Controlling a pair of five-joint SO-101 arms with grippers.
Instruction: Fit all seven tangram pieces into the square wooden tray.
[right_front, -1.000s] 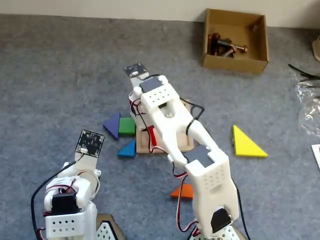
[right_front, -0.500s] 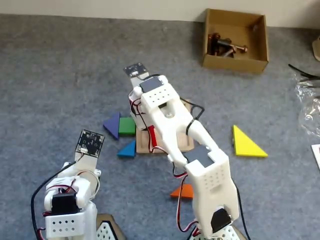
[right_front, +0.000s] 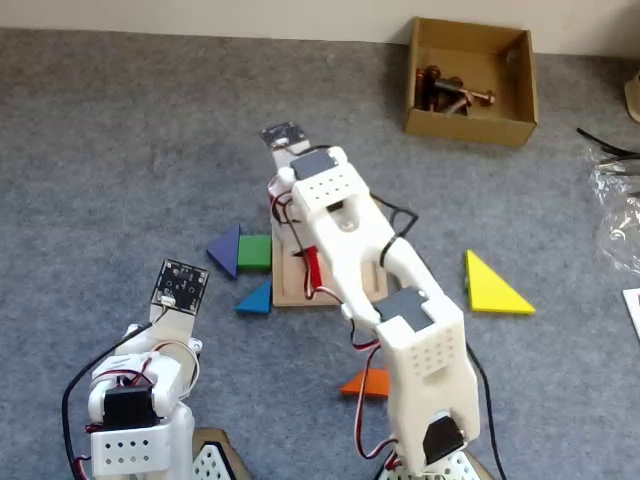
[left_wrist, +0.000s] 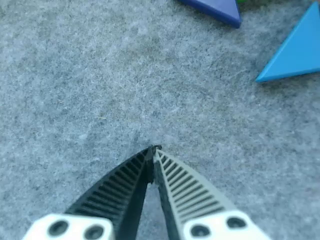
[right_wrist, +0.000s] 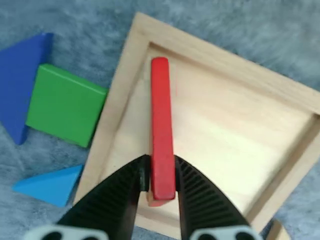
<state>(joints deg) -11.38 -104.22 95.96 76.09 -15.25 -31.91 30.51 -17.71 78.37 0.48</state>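
My right gripper (right_wrist: 160, 167) is shut on a red piece (right_wrist: 161, 130), which stands on its thin edge inside the square wooden tray (right_wrist: 114, 125), near the wall beside the green square (right_wrist: 65, 111). In the high view the right arm lies over the tray (right_front: 288, 296), with the red piece (right_front: 312, 268) showing under it. A dark blue triangle (right_front: 225, 250), the green square (right_front: 254, 252) and a light blue triangle (right_front: 256, 298) lie on the carpet left of the tray. The yellow triangle (right_front: 493, 285) lies to the right and an orange piece (right_front: 366, 383) near the right arm's base. My left gripper (left_wrist: 152, 149) is shut and empty over bare carpet, short of the light blue triangle (left_wrist: 295, 50).
A cardboard box (right_front: 470, 80) with small metal parts stands at the back right. Cables and a plastic bag (right_front: 620, 215) lie at the right edge. The left arm (right_front: 140, 400) sits folded at the front left.
The right arm has shifted slightly away and to the right over the tray, carrying the red piece. The left arm has not moved.
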